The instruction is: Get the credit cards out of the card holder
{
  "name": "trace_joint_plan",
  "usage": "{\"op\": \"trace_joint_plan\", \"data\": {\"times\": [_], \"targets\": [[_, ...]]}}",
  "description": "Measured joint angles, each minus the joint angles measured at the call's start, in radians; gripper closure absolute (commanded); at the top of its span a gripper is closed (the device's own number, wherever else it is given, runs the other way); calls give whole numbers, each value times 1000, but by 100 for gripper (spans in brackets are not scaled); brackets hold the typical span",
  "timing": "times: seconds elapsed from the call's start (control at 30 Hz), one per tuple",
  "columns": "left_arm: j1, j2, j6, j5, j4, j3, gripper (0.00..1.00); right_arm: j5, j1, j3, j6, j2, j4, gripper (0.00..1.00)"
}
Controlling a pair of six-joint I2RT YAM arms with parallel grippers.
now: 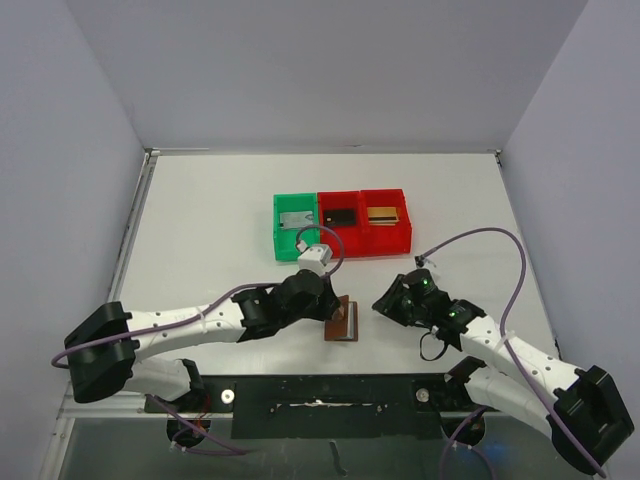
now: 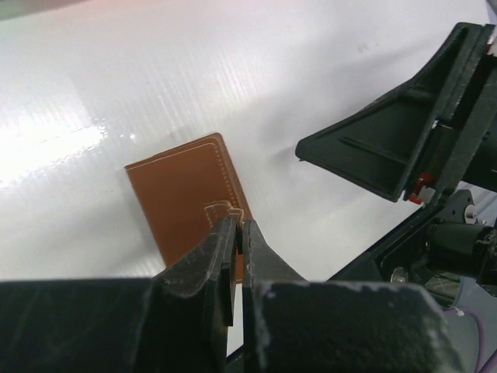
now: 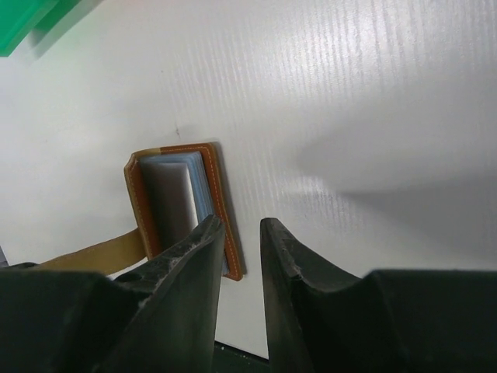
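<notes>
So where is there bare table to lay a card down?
Bare table lies left of the green bin, right of the red bins, and in the strip behind all three bins. Crowded: the near middle, where the left gripper pinches the card holder with the right gripper close beside it.

Left arm [image 1: 190,325]: extended from the near left toward the centre, wrist kept low. Left gripper [image 1: 328,312]: jaws are pressed together, clamped on the edge of the card holder [image 1: 343,320]. Right arm [image 1: 510,350]: bent in from the near right. Right gripper [image 1: 382,303]: pointed left, fingers [image 3: 194,256] held narrowly apart.
</notes>
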Motion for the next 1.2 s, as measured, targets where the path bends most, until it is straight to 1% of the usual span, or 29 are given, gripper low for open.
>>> {"op": "trace_joint_plan", "data": {"times": [0.13,0.27,0.47,0.67,0.77,0.9,1.2], "targets": [[0,-57,-23,-48,-29,-42,100,-34,0,-1,-2,10,35,72],[2,-131,-53,-112,-77,-92,100,-87,0,-1,-11,60,86,72],[39,-220,-114,-178,-148,-218,100,-150,16,11,-29,140,140,72],[66,-224,-160,-184,-211,-300,100,-191,55,55,-39,217,204,72],[66,-221,-169,-183,-219,-303,100,-201,82,74,-39,266,229,70],[67,-211,-180,-178,-218,-303,100,-215,104,97,-40,326,238,65],[68,-211,-182,-175,-218,-303,100,-238,114,124,-42,388,256,64]]}}
